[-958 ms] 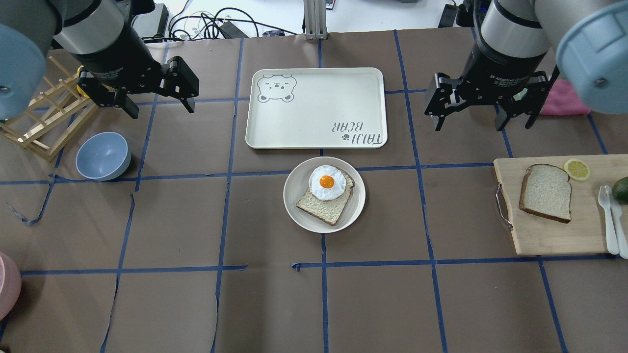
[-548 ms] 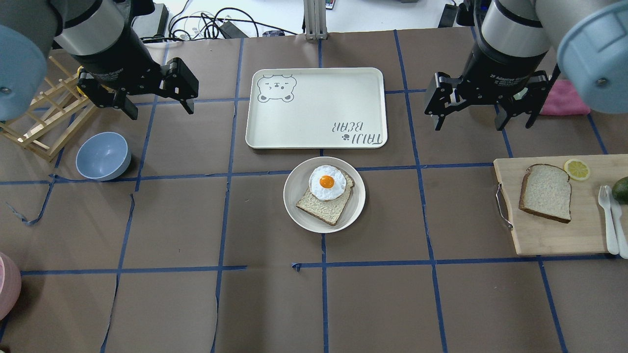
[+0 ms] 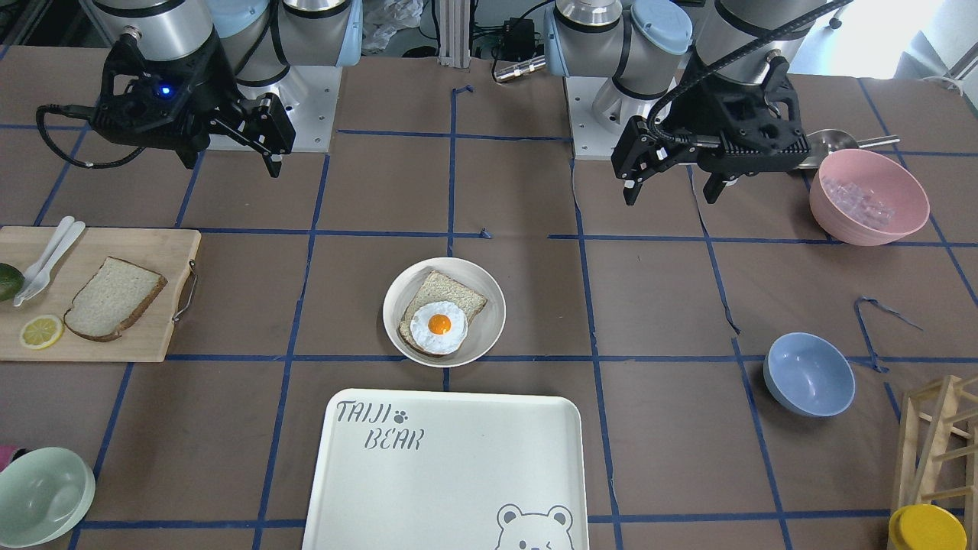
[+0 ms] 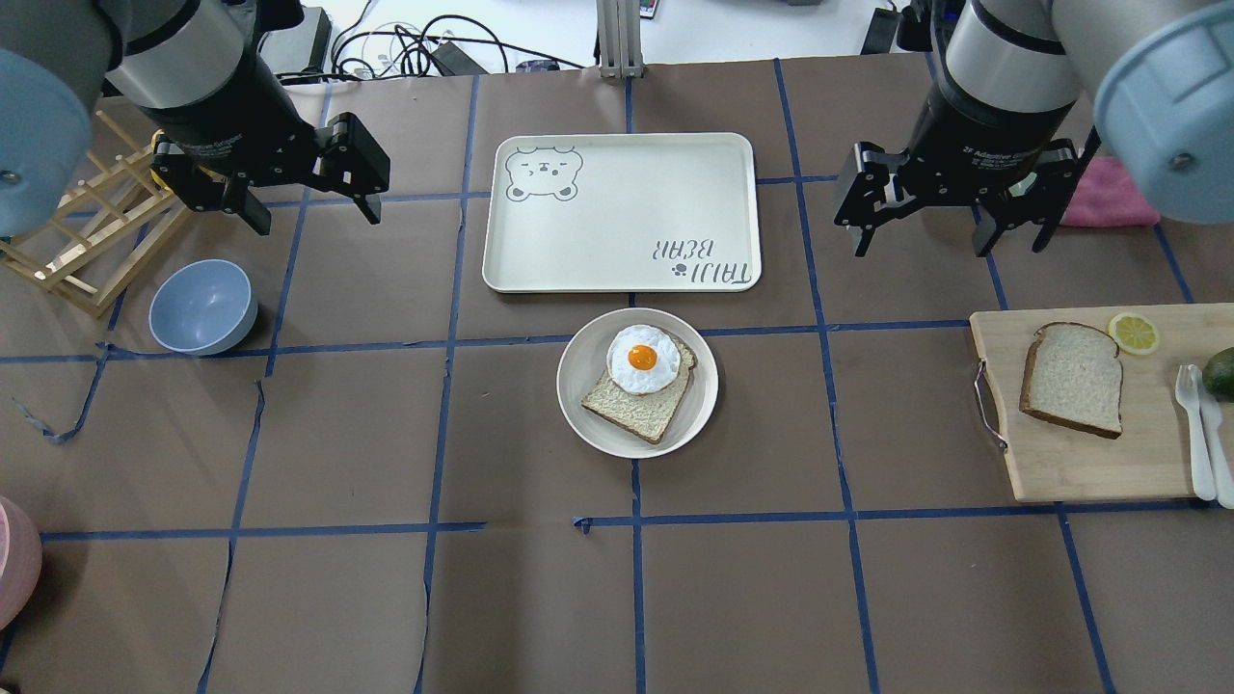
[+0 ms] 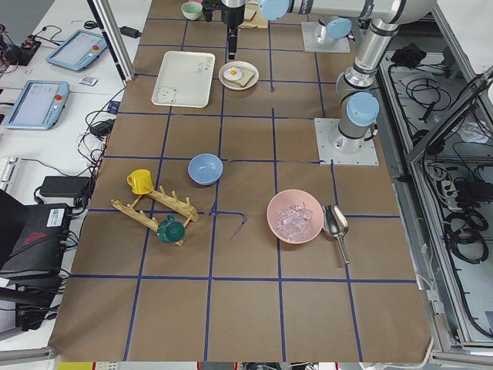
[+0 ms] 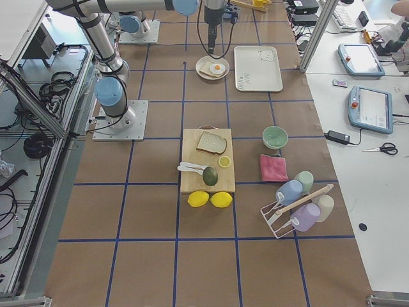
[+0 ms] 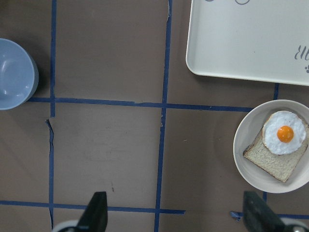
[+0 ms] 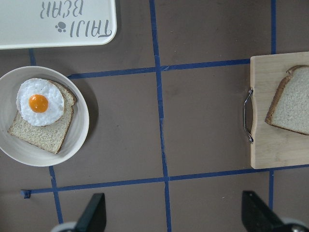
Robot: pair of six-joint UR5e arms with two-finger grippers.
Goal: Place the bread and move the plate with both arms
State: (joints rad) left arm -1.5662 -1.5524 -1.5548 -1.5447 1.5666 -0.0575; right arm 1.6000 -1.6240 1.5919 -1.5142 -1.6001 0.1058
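The bread (image 4: 1072,379), a plain pale slice with a brown crust, lies on a wooden cutting board (image 4: 1089,467) at the right; it also shows in the right wrist view (image 8: 292,99). The round cream plate (image 4: 702,390) sits mid-table and carries a smaller grainy slice with a fried egg (image 4: 640,359). My left gripper (image 4: 318,220) hangs open and empty above the table, far left of the plate. My right gripper (image 4: 921,251) hangs open and empty, behind and left of the board. Both wrist views show wide-spread fingertips (image 7: 96,215) (image 8: 96,215).
The "TAIJI BEAR" tray (image 4: 622,212) lies just behind the plate. A blue bowl (image 4: 202,306) and a wooden rack (image 4: 87,231) stand at the left. A lemon slice (image 4: 1134,333), white cutlery (image 4: 1200,434) and an avocado share the board. A pink bowl (image 3: 869,197) stands near the left arm.
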